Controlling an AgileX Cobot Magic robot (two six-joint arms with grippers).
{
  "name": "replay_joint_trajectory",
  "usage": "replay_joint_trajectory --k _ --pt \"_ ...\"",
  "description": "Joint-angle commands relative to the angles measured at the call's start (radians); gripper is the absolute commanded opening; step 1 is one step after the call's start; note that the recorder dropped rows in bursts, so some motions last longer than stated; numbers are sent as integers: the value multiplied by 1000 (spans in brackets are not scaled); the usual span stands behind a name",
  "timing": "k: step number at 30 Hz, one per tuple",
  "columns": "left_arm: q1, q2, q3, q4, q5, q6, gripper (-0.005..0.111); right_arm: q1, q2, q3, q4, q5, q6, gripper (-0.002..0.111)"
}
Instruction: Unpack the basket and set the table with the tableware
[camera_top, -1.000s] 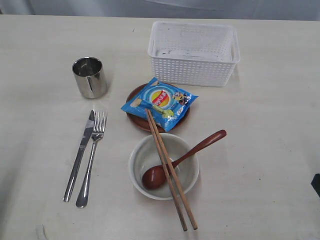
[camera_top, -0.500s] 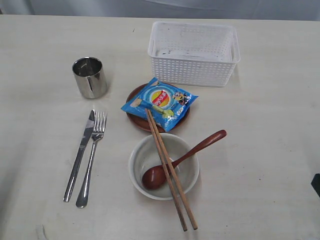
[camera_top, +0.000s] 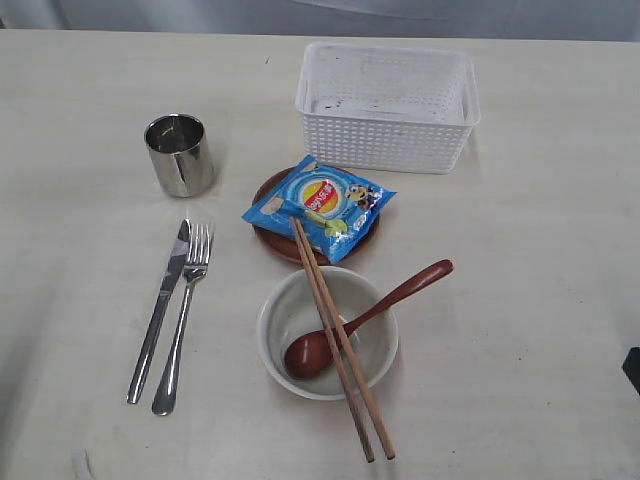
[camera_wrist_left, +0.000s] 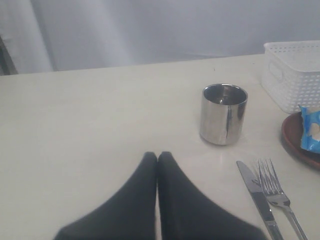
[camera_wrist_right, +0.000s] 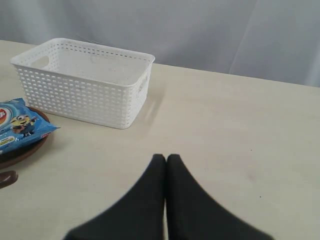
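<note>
The white basket (camera_top: 388, 105) stands empty at the back of the table (camera_top: 540, 300). A steel cup (camera_top: 179, 154) stands upright at the left, with a knife (camera_top: 160, 308) and fork (camera_top: 183, 316) side by side below it. A reddish-brown plate (camera_top: 270, 233) carries a blue chip bag (camera_top: 320, 205). In front of it a white bowl (camera_top: 282, 310) holds a wooden spoon (camera_top: 365, 318), and chopsticks (camera_top: 340, 340) lie across its rim. My left gripper (camera_wrist_left: 157, 156) is shut and empty, short of the cup (camera_wrist_left: 223, 114). My right gripper (camera_wrist_right: 166, 158) is shut and empty, apart from the basket (camera_wrist_right: 82, 82).
A small dark part (camera_top: 632, 368) shows at the right edge of the exterior view. A grey curtain hangs behind the table's far edge.
</note>
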Motion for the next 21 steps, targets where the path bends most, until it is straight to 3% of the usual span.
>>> replay_joint_trajectory --k 1,21 --pt "-6 -2 2 -2 -8 -4 0 -5 -6 3 -4 -5 5 0" --pt "-6 -2 2 -2 -8 -4 0 -5 -6 3 -4 -5 14 0"
